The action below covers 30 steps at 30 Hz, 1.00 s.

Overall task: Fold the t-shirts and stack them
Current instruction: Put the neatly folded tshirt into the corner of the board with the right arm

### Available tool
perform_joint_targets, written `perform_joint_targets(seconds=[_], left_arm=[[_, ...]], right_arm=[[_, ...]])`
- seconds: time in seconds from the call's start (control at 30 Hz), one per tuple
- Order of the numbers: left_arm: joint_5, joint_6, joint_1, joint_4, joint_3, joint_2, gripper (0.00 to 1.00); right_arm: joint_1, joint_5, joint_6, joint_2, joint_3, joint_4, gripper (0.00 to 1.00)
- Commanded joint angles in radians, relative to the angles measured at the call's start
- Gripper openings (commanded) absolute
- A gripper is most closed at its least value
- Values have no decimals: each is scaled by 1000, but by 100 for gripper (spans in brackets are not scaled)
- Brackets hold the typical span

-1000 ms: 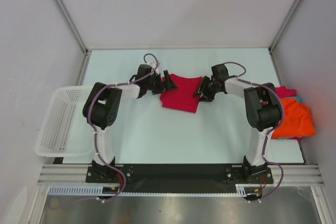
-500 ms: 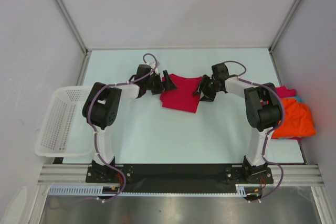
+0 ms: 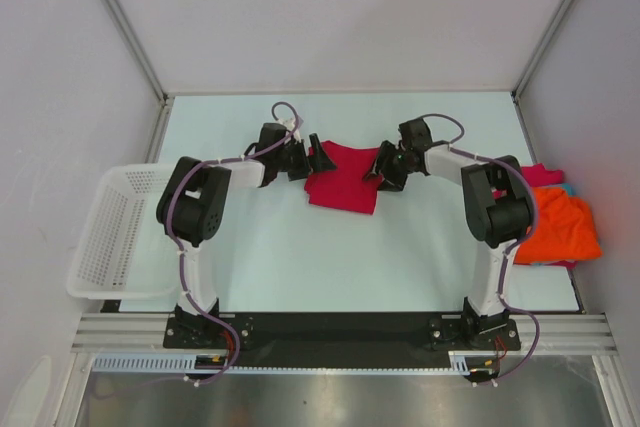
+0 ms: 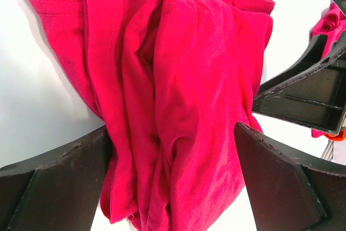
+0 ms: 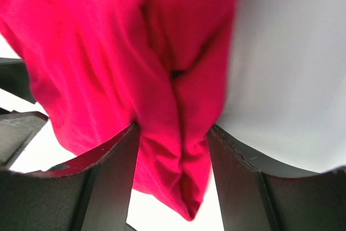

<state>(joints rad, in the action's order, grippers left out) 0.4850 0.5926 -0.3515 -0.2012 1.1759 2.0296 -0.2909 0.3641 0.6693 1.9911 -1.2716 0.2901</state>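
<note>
A crimson red t-shirt (image 3: pixel 345 185) lies partly folded and bunched on the table between both arms. My left gripper (image 3: pixel 314 159) is at its left edge. In the left wrist view (image 4: pixel 173 171) its jaws stand wide apart with the red cloth (image 4: pixel 184 96) lying loosely between them. My right gripper (image 3: pixel 378 168) is at the shirt's right edge. In the right wrist view (image 5: pixel 173 160) its jaws stand part open around a bunched fold of the red cloth (image 5: pixel 108 52), which fills the gap and hangs a little below them.
A pile of other t-shirts lies at the table's right edge: orange (image 3: pixel 562 227) on top, magenta-pink (image 3: pixel 545 175) and a sliver of teal (image 3: pixel 568 189) behind. A white lattice basket (image 3: pixel 110 237) hangs off the left edge. Frame posts stand at the far corners.
My right gripper has moved slightly to the left, drawing the shirt's right edge with it. The left gripper has stayed in place.
</note>
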Motion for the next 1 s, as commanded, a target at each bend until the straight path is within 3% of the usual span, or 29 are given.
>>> perform_joint_targets(seconds=[0.0,0.47,0.57,0.77,0.87,0.97], left_arm=[[-28,-43,26,108,-47,12,100],[6,-33,45,88,-53,21,100],[13,-25,45,74,-61,23,99],[35,-19,46,72,-56,32,85],[70,2,45,43,-56,50,74],[81,13,42,23,-58,72,72]], right_arm=[[-42,-90,-34,144,34,72,60],[-62,-86,-20,179,23,73,57],[-62,-88,-17,176,29,67,36],[-65,-85,-11,179,28,58,0],[-68,-85,-8,178,29,58,0],[-68,-85,-10,172,34,57,0]])
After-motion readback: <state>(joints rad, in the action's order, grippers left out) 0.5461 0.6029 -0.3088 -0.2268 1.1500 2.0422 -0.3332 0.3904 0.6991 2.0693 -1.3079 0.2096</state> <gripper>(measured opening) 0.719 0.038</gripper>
